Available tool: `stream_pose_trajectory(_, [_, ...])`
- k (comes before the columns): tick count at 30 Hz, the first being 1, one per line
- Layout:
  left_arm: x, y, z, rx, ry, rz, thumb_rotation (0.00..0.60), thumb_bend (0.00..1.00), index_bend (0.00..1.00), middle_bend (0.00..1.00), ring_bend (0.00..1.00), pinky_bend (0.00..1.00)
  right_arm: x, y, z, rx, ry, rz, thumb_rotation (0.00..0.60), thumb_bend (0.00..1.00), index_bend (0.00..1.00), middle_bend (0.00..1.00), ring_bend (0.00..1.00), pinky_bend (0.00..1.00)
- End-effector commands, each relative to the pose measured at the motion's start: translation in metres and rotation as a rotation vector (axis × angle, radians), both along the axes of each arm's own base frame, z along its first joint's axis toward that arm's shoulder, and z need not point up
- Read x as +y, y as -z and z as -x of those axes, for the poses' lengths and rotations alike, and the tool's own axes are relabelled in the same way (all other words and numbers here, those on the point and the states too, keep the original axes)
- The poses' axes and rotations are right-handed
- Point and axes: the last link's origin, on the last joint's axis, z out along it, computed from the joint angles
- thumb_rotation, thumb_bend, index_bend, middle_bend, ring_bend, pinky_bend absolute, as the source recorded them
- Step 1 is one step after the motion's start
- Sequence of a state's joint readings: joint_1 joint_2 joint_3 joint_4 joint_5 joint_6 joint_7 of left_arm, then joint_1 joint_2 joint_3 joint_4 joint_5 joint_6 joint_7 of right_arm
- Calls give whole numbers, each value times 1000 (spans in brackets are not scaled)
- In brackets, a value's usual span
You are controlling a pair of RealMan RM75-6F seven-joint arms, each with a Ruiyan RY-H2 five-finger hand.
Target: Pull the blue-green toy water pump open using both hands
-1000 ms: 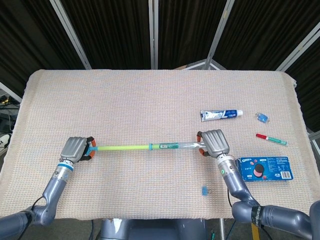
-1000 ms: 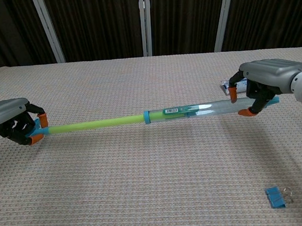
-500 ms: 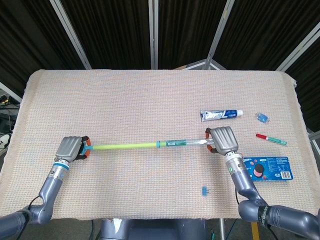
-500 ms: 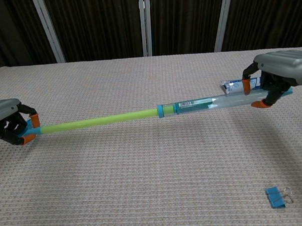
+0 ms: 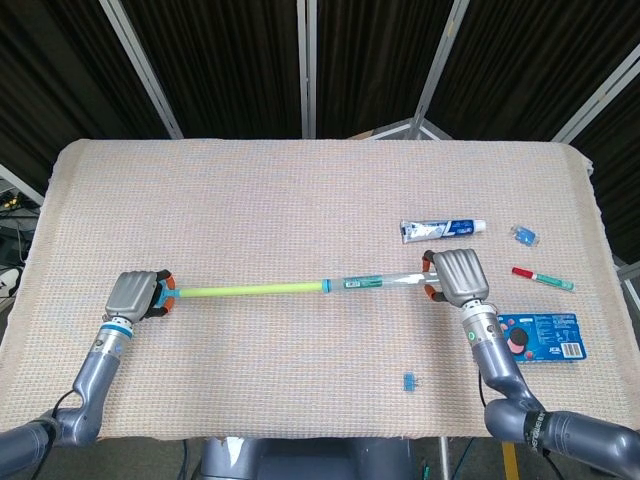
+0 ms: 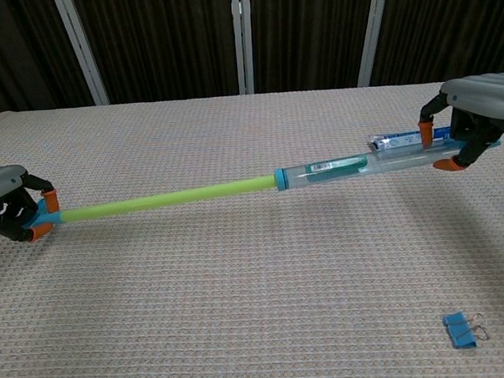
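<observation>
The toy water pump is stretched out across the table above its surface: a lime-green plunger rod (image 5: 250, 290) (image 6: 164, 198) runs from the left into a clear blue-capped barrel (image 5: 375, 282) (image 6: 351, 164) on the right. My left hand (image 5: 135, 296) (image 6: 10, 208) grips the rod's blue handle end. My right hand (image 5: 458, 276) (image 6: 470, 117) grips the far end of the barrel. Both hands have orange fingertips wrapped around the pump.
A toothpaste tube (image 5: 443, 230) lies just behind the barrel's right end. A blue cookie box (image 5: 530, 337), a red-green marker (image 5: 543, 278) and a small blue object (image 5: 524, 235) lie at the right. A blue binder clip (image 5: 409, 381) (image 6: 461, 328) lies near the front edge.
Both hands have moved apart, left hand leftward and right hand rightward. More green rod shows outside the barrel, so the pump is longer than before.
</observation>
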State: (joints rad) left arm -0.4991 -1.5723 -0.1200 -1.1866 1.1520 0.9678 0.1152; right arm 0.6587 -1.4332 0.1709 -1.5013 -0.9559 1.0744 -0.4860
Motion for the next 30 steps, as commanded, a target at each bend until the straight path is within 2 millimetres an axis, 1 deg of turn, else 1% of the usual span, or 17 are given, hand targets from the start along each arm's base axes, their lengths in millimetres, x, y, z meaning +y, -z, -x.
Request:
stream_pose_trajectory(1, [0, 0, 0, -6, -3, -3, 600, 494, 772, 826, 784, 985, 0, 0, 0, 1, 2, 0, 600, 443, 639, 1000, 1000, 1000])
stream_pose_trajectory(8, [0, 1, 0, -6, -2, -3, 600, 492, 770, 825, 784, 986, 2, 2, 2, -2, 9, -6, 600, 441, 635, 1000, 1000, 1000])
stream_pose_trajectory(9, [0, 1, 0, -6, 0, -1, 600, 489, 757, 825, 784, 985, 2, 2, 2, -6, 10, -9, 600, 432, 614, 1000, 1000, 1000])
stream_pose_trajectory(10, [0, 1, 0, -6, 1, 1, 600, 477, 707, 826, 784, 985, 3, 2, 2, -11, 11, -13, 600, 406, 579, 1000, 1000, 1000])
stream_pose_trajectory(11, [0, 1, 0, -7, 2, 2, 600, 460, 647, 826, 784, 985, 3, 2, 2, -13, 11, -15, 600, 325, 494, 1000, 1000, 1000])
stream_pose_trajectory(12, [-1, 1, 0, -8, 3, 3, 600, 399, 520, 826, 784, 985, 4, 3, 3, -16, 13, -19, 600, 202, 371, 1000, 1000, 1000])
stream_pose_trajectory(13, [-1, 1, 0, -10, 3, 4, 600, 324, 385, 825, 784, 985, 4, 3, 3, -17, 14, -21, 600, 122, 286, 1000, 1000, 1000])
stream_pose_trajectory(14, [-1, 1, 0, -11, 3, 6, 600, 257, 277, 825, 784, 985, 4, 3, 4, -19, 17, -26, 600, 36, 171, 1000, 1000, 1000])
stream_pose_trajectory(15, [-1, 0, 0, -12, 3, 7, 600, 160, 139, 825, 784, 985, 5, 3, 4, -23, 20, -29, 600, 2, 84, 1000, 1000, 1000])
stream_pose_trajectory(16, [-2, 0, 1, -14, 4, 9, 600, 96, 47, 825, 784, 985, 6, 2, 4, -27, 23, -33, 600, 0, 46, 1000, 1000, 1000])
stream_pose_trajectory(17, [-2, -2, 0, -17, 6, 9, 600, 72, 16, 825, 784, 985, 6, 2, 5, -30, 24, -35, 600, 0, 13, 1000, 1000, 1000])
stream_pose_trajectory(19, [-4, -7, -1, -26, 17, -4, 600, 49, 0, 820, 784, 985, 9, -1, 4, -46, 19, -31, 600, 0, 0, 1000, 1000, 1000])
stream_pose_trajectory(20, [-5, -18, -4, -36, 33, -38, 600, 49, 0, 818, 784, 985, 14, -8, 4, -63, 13, -16, 600, 0, 0, 1000, 1000, 1000])
stream_pose_trajectory(26, [-17, -61, -14, -40, 94, -135, 600, 49, 0, 809, 784, 985, 40, -45, 9, -140, -47, 57, 600, 0, 0, 996, 1000, 1000])
stream_pose_trajectory(27, [-22, -72, -18, -50, 112, -173, 600, 47, 0, 797, 781, 977, 47, -56, 12, -162, -69, 81, 600, 0, 0, 982, 993, 1000])
stream_pose_trajectory(29, [-31, -87, -20, -57, 136, -212, 600, 38, 0, 729, 738, 915, 56, -70, 17, -184, -105, 114, 600, 0, 0, 927, 950, 1000])
stream_pose_trajectory(30, [-35, -92, -21, -59, 141, -225, 600, 23, 0, 641, 669, 824, 59, -74, 18, -188, -116, 120, 600, 0, 0, 871, 900, 988])
